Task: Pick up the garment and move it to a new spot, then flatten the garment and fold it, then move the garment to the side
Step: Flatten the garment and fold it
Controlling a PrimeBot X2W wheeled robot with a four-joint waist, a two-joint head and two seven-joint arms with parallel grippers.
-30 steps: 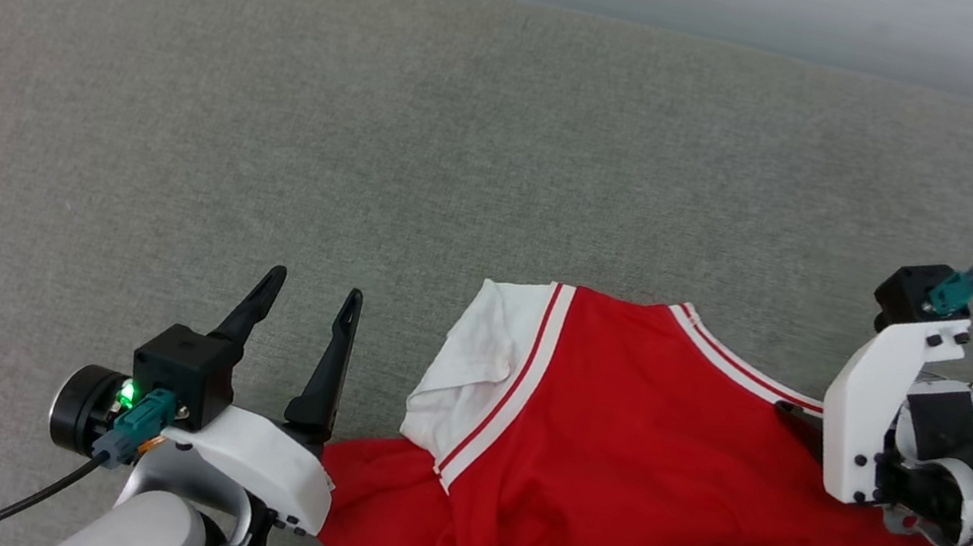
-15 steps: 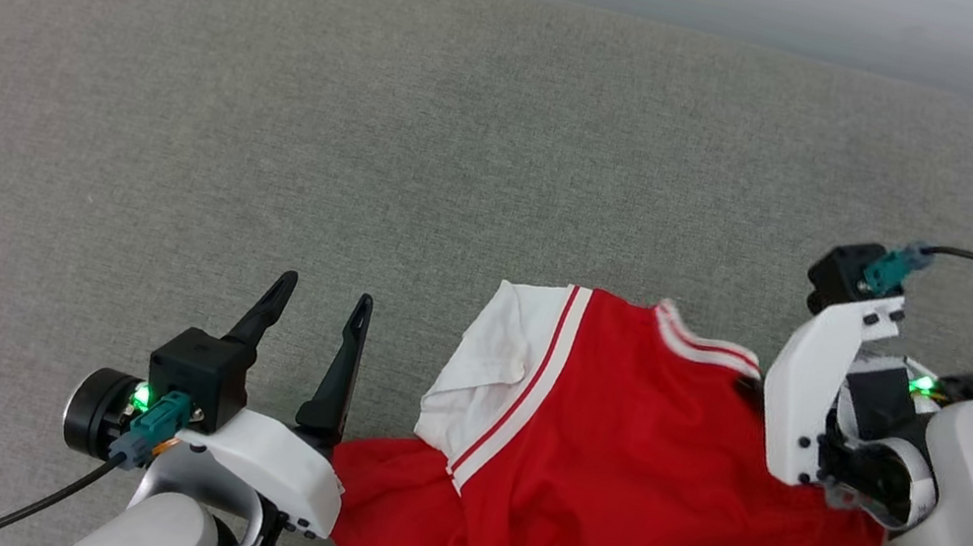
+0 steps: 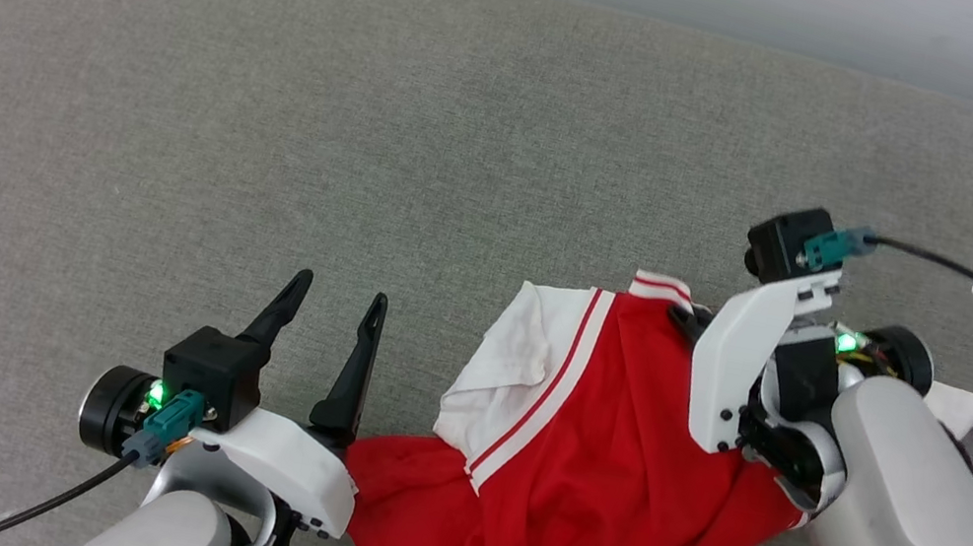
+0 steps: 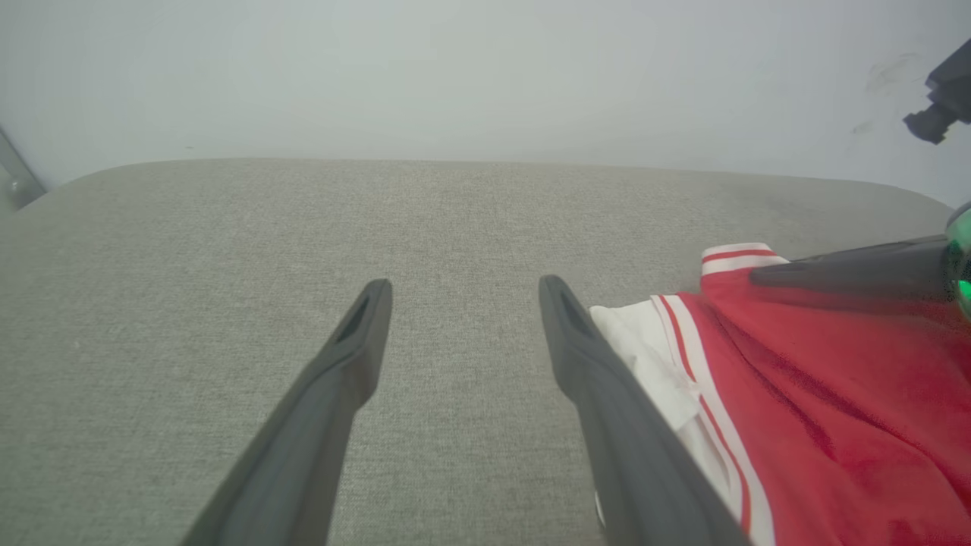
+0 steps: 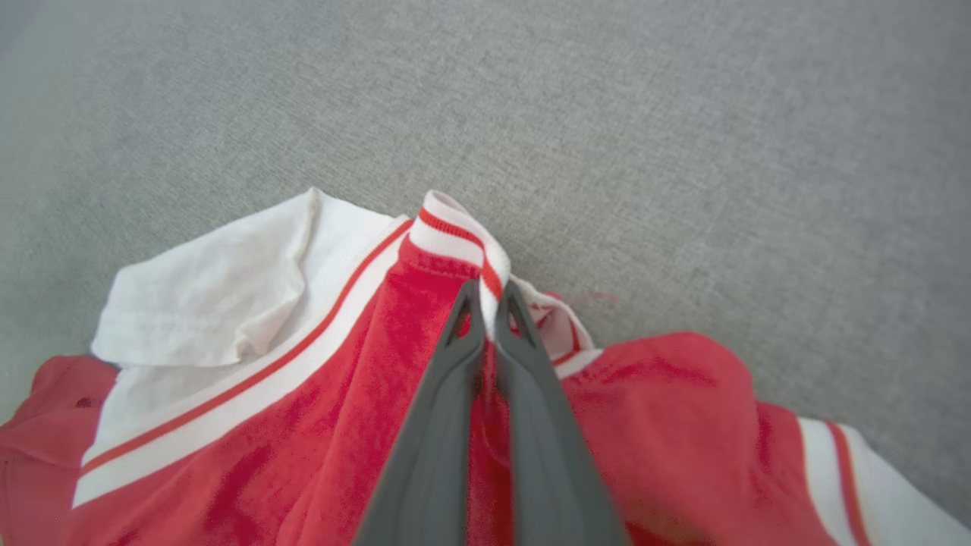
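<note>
Pinching the garment (image 5: pixel 318 425) by its striped edge, our right claw (image 5: pixel 490 292) has just shut (the pick-up begins, we judge). Our left claw (image 3: pixel 343 288) gapes wide, empty.

**Garment** (image 3: pixel 618 436): soft, matt red and white cloth. **Cushion** (image 3: pixel 374 113): coarse grey woven fabric, matt. **Left gripper** (image 3: pixel 343 288), fingers (image 4: pixel 345 364): smooth dark matt plastic. **Forearm shell** (image 3: pixel 915 509), 4 o'clock: smooth, pale, faintly glossy.

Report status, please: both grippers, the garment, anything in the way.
Right gripper shut on bright red soft-fabric T-shirt, at striped trim. Left gripper open, beside shirt. Nothing blocking on grey fabric cushion.
</note>
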